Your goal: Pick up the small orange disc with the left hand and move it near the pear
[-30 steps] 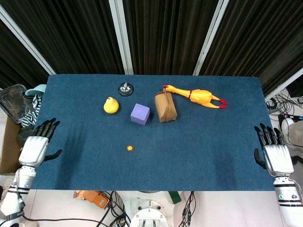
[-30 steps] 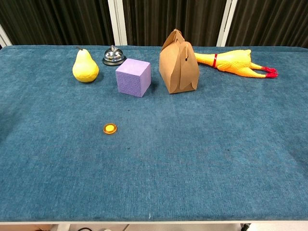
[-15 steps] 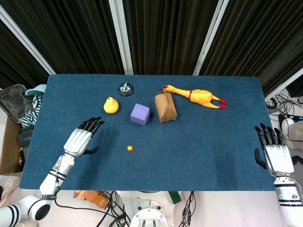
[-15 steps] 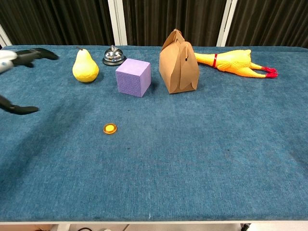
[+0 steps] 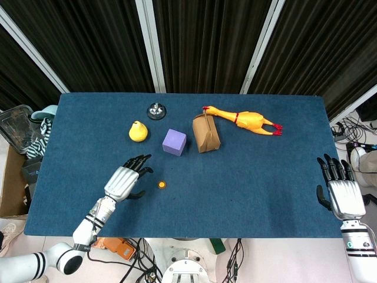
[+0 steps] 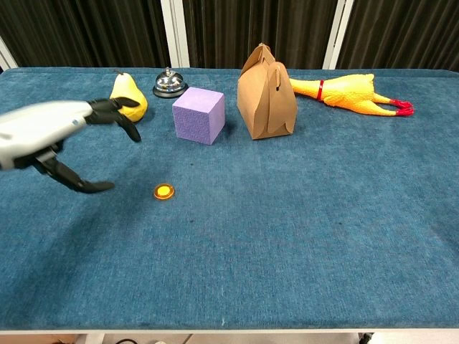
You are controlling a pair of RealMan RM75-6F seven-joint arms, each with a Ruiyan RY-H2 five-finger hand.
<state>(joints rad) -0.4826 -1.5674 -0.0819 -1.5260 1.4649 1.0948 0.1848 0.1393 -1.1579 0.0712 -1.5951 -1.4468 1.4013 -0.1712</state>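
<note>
The small orange disc (image 5: 161,184) (image 6: 164,191) lies flat on the blue table, in front of the purple cube. A yellow pear (image 5: 138,131) (image 6: 128,97) stands upright at the back left. My left hand (image 5: 126,178) (image 6: 61,140) hovers just left of the disc, fingers spread and empty, not touching it; in the chest view its fingertips overlap the pear's lower edge. My right hand (image 5: 340,190) rests open at the table's right edge, seen only in the head view.
A purple cube (image 5: 174,142) (image 6: 198,115), a brown paper bag (image 5: 206,132) (image 6: 267,93), a rubber chicken (image 5: 247,121) (image 6: 350,93) and a silver call bell (image 5: 156,110) (image 6: 169,84) line the back half of the table (image 5: 247,194).
My left hand has swept in from the table's left edge toward the disc, now close beside it. The disc, pear and right hand have not moved.
</note>
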